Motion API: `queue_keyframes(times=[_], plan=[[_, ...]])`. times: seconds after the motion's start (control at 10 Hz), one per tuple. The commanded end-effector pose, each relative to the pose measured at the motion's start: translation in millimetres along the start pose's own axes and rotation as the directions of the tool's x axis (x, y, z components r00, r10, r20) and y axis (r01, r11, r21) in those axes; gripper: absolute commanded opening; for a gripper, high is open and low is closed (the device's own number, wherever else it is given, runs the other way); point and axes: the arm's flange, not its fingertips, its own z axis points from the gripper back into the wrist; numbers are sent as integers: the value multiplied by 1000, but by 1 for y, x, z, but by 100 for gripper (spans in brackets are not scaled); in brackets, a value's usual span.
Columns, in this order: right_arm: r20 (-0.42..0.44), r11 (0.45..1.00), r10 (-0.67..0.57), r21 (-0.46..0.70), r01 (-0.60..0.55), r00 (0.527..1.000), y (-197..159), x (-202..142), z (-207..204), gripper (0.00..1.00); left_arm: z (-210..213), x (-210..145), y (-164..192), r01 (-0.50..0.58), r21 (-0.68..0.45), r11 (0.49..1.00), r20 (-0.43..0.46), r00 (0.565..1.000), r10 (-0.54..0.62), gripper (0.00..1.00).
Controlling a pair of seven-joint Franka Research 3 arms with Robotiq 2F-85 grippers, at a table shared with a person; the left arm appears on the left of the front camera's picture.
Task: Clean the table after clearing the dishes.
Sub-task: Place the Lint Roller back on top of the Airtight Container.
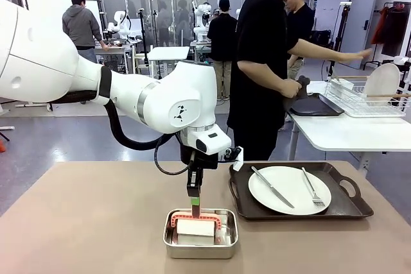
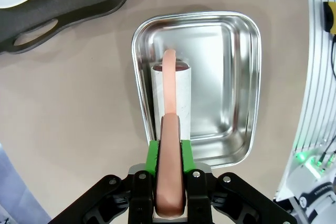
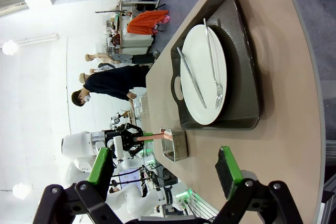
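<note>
My left gripper (image 1: 194,202) (image 2: 170,150) is shut on the pink handle (image 2: 169,103) of a white roller (image 1: 195,227) (image 2: 181,95) that rests in a small steel pan (image 1: 221,245) (image 2: 226,77) near the front of the tan table (image 1: 83,222). To the pan's right, a dark brown tray (image 1: 350,205) (image 3: 244,51) carries a white plate (image 1: 289,187) (image 3: 202,56) with a knife (image 1: 272,187) and fork (image 1: 312,188). My right gripper (image 3: 165,163) stands open above the table (image 3: 283,145), with nothing between its fingers.
A person (image 1: 263,62) at the far side stands turned toward a smaller white table (image 1: 347,134), one hand on another dark tray (image 1: 314,104). A wire rack (image 1: 366,101) there holds a plate (image 1: 383,81). Other people stand farther back.
</note>
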Motion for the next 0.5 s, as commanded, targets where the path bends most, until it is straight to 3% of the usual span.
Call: queue_keyframes(times=[0.0,0.4], plan=[[3,1000,3,2,-3,1000,3,-2,1,100,-21,-2,4,-1,8,1000,45,999,1,21],[3,1000,3,2,-3,1000,3,-2,1,100,-29,-12,7,-14,-13,1000,82,997,15,21]])
